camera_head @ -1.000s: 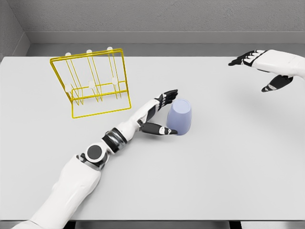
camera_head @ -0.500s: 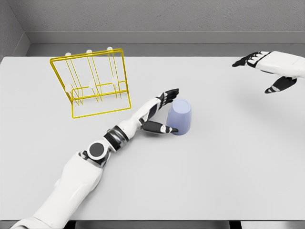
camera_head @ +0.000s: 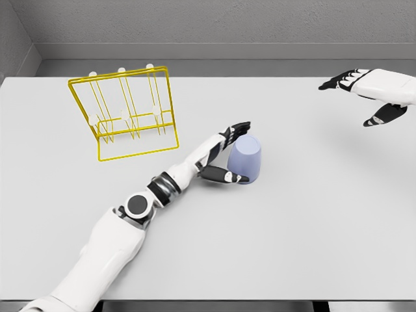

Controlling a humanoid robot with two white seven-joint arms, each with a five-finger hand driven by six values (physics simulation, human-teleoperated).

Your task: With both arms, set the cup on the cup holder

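Note:
A pale blue cup (camera_head: 247,159) stands upside down near the middle of the grey table (camera_head: 312,221). My left hand (camera_head: 229,151) is against its left side, fingers spread around it, thumb low at the front and the other fingers at the back top; the grip is not closed. The yellow wire cup holder (camera_head: 128,114) with white-tipped pegs stands at the back left, well apart from the cup. My right hand (camera_head: 361,93) hovers open at the far right, away from the cup.
A grey wall runs behind the table's far edge. The table's near edge lies along the bottom of the view.
The left arm has pushed slightly forward and right, bringing the hand closer around the cup. The right hand drifted a little to the right. The cup has not moved.

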